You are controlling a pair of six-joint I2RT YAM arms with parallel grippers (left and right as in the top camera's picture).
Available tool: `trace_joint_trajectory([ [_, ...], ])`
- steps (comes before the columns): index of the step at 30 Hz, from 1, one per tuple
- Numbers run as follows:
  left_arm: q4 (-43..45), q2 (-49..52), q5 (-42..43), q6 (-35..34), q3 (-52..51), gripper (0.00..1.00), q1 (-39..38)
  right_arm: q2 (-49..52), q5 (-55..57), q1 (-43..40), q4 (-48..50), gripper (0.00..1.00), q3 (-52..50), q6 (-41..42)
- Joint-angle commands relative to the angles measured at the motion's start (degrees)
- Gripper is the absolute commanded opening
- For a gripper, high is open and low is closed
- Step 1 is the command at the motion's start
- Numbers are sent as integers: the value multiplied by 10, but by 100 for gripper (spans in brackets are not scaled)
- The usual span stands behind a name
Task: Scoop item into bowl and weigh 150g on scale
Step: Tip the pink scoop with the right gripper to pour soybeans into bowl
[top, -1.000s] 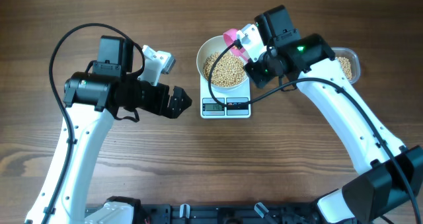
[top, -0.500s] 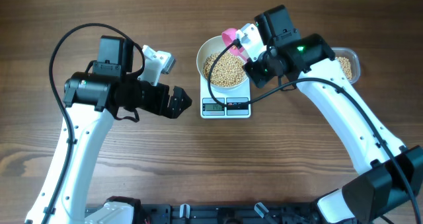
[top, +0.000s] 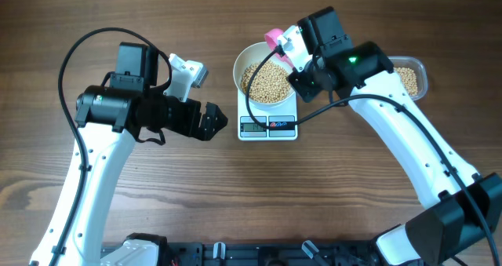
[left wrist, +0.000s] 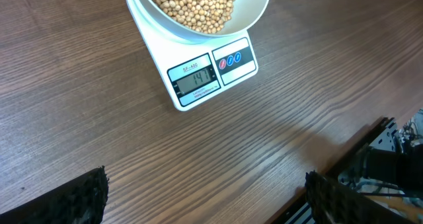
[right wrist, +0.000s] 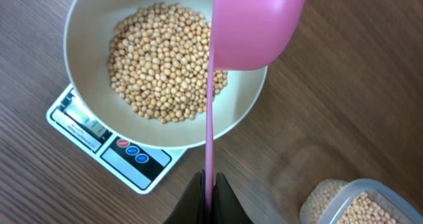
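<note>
A white bowl [top: 245,62] of tan-yellow beans [top: 267,81] stands on the white scale [top: 268,127], whose display [left wrist: 195,76] is lit. My right gripper [top: 294,58] is shut on the thin handle [right wrist: 210,125] of a pink scoop [right wrist: 256,22]. The scoop's head hangs over the bowl's [right wrist: 82,32] far right rim, and no beans show on its pink surface. Left of the scale, my left gripper [top: 213,122] is open and empty, well above the table, with its fingers [left wrist: 79,197] wide apart.
A clear plastic tub [top: 412,78] holding more beans sits right of the scale, partly under the right arm; its corner [right wrist: 360,201] shows in the right wrist view. A black rail [top: 259,254] runs along the table's near edge.
The right gripper has carried the pink scoop slightly toward the bowl's far rim. The left arm has not moved.
</note>
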Motion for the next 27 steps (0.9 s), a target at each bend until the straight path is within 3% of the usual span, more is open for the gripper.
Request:
trace_joint_trajectory([
  [1, 0, -10, 11, 12, 3, 100, -3, -6, -5, 4, 8, 4, 10, 9],
  [10, 0, -10, 11, 12, 3, 100, -3, -13, -50, -3, 23, 4, 11, 72],
  [16, 0, -10, 11, 12, 3, 100, -3, -14, -55, -6, 1, 4, 11, 11],
  [27, 0, -10, 11, 12, 3, 100, -3, -14, -31, -6, 0, 4, 11, 14],
])
